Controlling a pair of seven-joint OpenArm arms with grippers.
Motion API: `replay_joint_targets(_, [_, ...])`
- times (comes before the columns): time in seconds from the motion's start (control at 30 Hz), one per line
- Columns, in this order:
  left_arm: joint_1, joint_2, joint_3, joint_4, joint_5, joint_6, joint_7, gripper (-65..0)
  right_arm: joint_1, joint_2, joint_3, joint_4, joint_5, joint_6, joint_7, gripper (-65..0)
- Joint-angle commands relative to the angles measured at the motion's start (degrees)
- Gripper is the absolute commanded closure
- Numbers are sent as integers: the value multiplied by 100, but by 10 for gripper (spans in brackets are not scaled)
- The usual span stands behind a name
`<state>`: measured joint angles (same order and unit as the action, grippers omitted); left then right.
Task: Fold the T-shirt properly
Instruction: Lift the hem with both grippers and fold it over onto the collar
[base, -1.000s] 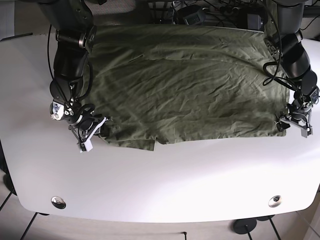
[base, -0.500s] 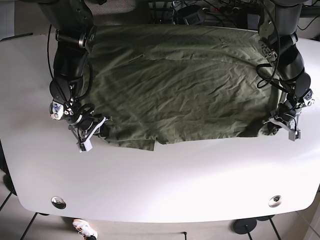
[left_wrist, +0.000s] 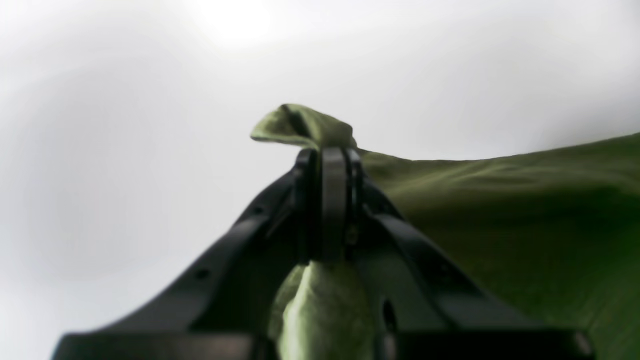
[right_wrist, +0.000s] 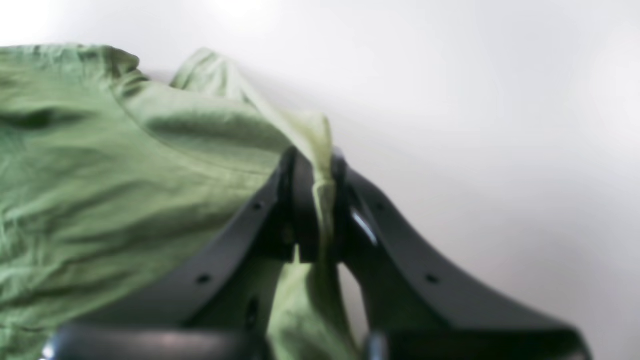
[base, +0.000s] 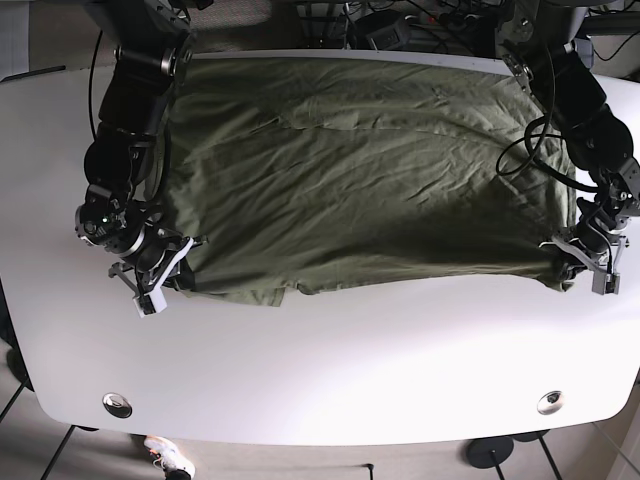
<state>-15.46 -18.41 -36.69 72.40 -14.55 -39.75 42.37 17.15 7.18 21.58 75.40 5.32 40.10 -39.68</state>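
An olive green T-shirt (base: 360, 170) lies spread over the white table (base: 330, 370), its near edge lifted off the surface. My left gripper (base: 580, 262) is shut on the shirt's near right corner; in the left wrist view the jaws (left_wrist: 327, 165) pinch a fold of green cloth (left_wrist: 300, 125). My right gripper (base: 160, 282) is shut on the near left corner; in the right wrist view the cloth (right_wrist: 100, 165) runs between the closed jaws (right_wrist: 315, 170). Both corners hang taut between the arms.
Dark cables and equipment (base: 400, 25) lie beyond the table's far edge. Two round metal fittings (base: 117, 404) (base: 549, 402) sit near the table's front corners. A shoe (base: 165, 457) shows on the floor below the front edge.
Both grippers have lifted the shirt's near corners and pulled them apart and outward. The near hem is stretched straighter and casts a shadow on the table.
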Motion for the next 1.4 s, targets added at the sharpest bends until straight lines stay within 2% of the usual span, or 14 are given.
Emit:
replay_joint_targets(0.03, [-14,-123,-54,430,-185,-3,93,0,4,60,61,465,79,-10,-27,-19])
replay_joint_targets(0.17, [452,-123,-301,1081,-440,14,304,0,-638,60,61,1423,88,-10,-247,-19])
replay_joint_targets(0.27, [777,-115,-538,1450,-633,-3,691,0,-1332,16,70,2144,88,-10,-247,-19])
replay_joint_targets(0.43, [1375,-115,-661,1890,-941,-3,752,0,-2044,-19,184,2803,96,-10,-247,-19])
replay_joint_targets(0.53, [1735,-115,-661,2074,-1003,-3,752,0,-2326,-186,448,3006,96,-10,-247,-19])
replay_joint_targets(0.73, [2324,61,-766,2408,-994,-12,752,0,-2994,-195,589,3313,96,-10,-247,-21])
replay_joint_targets(0.83, [2562,167,-846,2558,-985,-12,752,0,-3240,-441,932,3454,96,-10,-247,-21])
replay_joint_targets(1.0, [2878,167,-863,2566,-950,-12,752,0,-3565,-476,1108,3480,96,-10,-247,-27])
replay_joint_targets(1.07, [2984,140,-819,2566,-941,14,752,-3,-3662,-476,1108,3480,96,-10,-247,-71])
replay_joint_targets(1.13, [3010,132,-810,2566,-941,23,752,-115,-3759,-476,1108,3489,96,-10,-247,-174])
replay_joint_targets(1.23, [3019,132,-810,2593,-941,32,752,-301,-3873,-485,1187,3533,175,-10,-247,-384])
replay_joint_targets(1.3, [3019,132,-810,2619,-950,32,752,-343,-3908,-476,1459,3621,808,-10,-247,-480])
replay_joint_targets(1.33, [3019,123,-819,2681,-950,23,752,-343,-3917,-450,1670,3691,1397,-10,-247,-530])
replay_joint_targets(1.4, [3019,158,-846,2936,-976,-3,752,-343,-3908,-274,1749,3709,2013,-10,-274,-564])
